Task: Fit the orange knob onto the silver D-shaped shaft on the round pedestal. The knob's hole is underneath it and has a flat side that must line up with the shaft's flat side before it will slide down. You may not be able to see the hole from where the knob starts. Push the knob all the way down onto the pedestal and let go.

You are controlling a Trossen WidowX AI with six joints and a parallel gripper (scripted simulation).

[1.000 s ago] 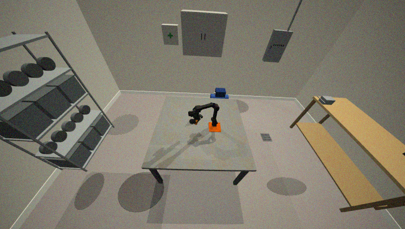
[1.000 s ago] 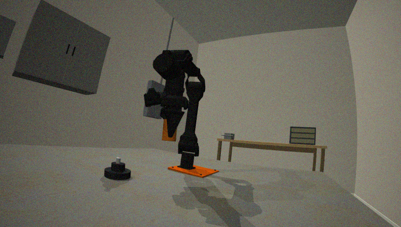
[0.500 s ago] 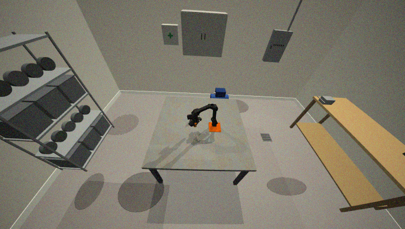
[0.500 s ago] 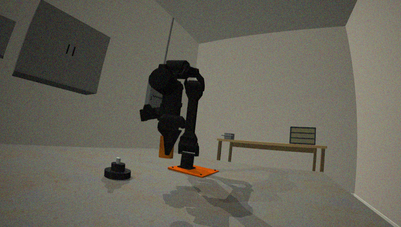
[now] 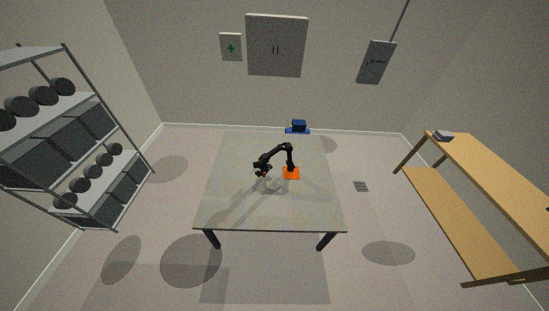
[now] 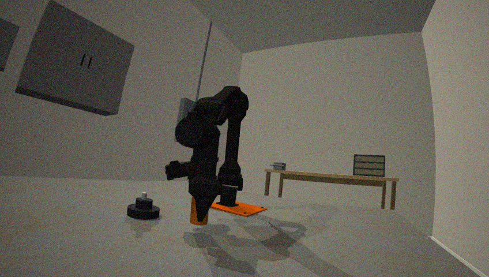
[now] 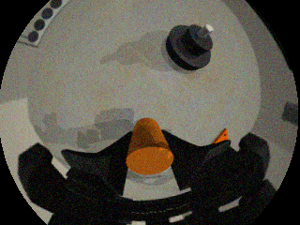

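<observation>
My gripper (image 5: 263,172) (image 6: 201,210) (image 7: 146,133) is shut on the orange knob (image 6: 194,212) (image 7: 150,160), which stands about upright between the fingers in the exterior view, its lower end low above the table. The black round pedestal (image 6: 143,212) (image 7: 180,51) stands on the table, left of the knob in the exterior view and ahead to the upper right in the wrist view. The silver shaft (image 6: 143,195) (image 7: 209,29) sticks up from its raised centre. Knob and pedestal are apart. The knob's hole is hidden underneath, and the shaft's flat side cannot be made out. The arm hides the pedestal in the top view.
The arm's orange base plate (image 5: 291,173) (image 6: 247,210) (image 7: 223,137) is on the table (image 5: 308,216), right of the gripper in the top view. Arm shadows fall across the table top. A shelf rack stands beyond at the left and a wooden bench (image 5: 496,169) at the right.
</observation>
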